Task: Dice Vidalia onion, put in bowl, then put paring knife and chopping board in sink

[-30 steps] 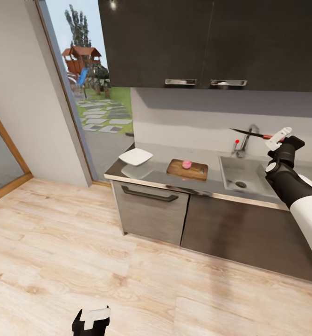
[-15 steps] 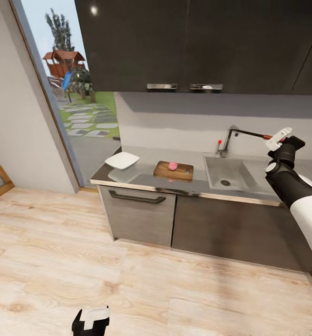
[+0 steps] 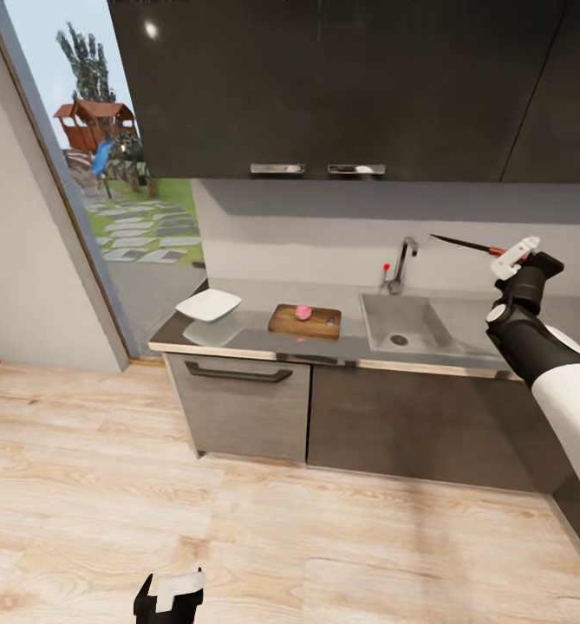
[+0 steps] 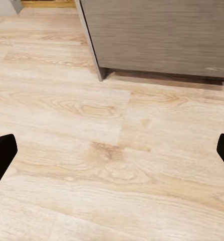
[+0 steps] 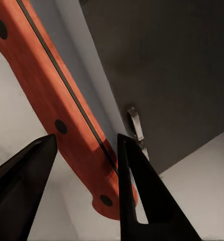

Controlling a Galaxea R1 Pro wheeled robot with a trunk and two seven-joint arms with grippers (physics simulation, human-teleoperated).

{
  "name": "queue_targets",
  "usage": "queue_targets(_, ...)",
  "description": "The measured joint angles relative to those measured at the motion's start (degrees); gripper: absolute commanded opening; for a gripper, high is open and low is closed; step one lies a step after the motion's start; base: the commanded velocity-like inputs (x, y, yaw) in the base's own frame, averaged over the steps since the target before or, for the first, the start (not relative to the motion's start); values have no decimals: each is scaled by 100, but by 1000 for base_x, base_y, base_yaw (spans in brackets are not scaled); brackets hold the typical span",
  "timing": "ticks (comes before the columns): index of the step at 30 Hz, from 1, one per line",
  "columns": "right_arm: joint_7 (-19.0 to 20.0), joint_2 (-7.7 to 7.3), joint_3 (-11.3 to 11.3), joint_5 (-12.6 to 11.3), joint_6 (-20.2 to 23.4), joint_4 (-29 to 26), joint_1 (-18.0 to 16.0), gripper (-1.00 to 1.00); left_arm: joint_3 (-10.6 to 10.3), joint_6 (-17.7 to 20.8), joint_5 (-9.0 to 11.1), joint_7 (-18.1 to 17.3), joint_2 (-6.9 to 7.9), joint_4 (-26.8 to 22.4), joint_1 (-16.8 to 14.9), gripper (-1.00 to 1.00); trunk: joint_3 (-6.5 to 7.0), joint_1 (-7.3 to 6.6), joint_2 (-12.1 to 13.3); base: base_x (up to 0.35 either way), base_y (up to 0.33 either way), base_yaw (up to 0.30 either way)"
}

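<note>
Robot stands back from the counter (image 3: 263, 340) w/ the paring knife (image 3: 467, 246) already in its right hand (image 3: 517, 254), so the step looks like getting in close to dice. Best bet imo: roll nearer first, keep the blade level and pointed away from the faucet (image 3: 400, 263), then lower it over the chopping board (image 3: 304, 321), where the pink onion (image 3: 303, 312) sits near the middle.

Right arm is raised, forearm angled up over the sink (image 3: 407, 322). Its fingers (image 5: 21, 196) pinch the red handle, blade sticking out toward the faucet side. Left hand (image 3: 170, 594) hangs low over the wood floor (image 4: 107, 135), fingers spread apart, holding nothing. The white bowl (image 3: 208, 305) waits at the counter's window end, just beside the board.
</note>
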Motion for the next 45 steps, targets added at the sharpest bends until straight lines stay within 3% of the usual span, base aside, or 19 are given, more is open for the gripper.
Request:
queue_targets(7, -258, 27, 2, -7, -16, 5, 12, -100, 0, 0, 0, 0, -1, 0, 1, 100, 63, 0, 0, 0, 0, -2)
queue_targets(30, -277, 28, 3, -10, -187, 197, 28, -100, 0, 0, 0, 0, -4, 0, 3, 100, 270, 0, 0, 0, 0, 0)
queue_targets(43, -259, 39, 11, -7, -200, 378, 28, -100, -6, 6, 0, -1, -11, 1, 1, 100, 281, 0, 1, 0, 0, 0)
queue_targets(45, -246, 89, 14, -10, -342, 483, 28, -100, -3, 361, 1, -98, -9, 2, 3, 100, 281, 0, 2, 0, 0, 0)
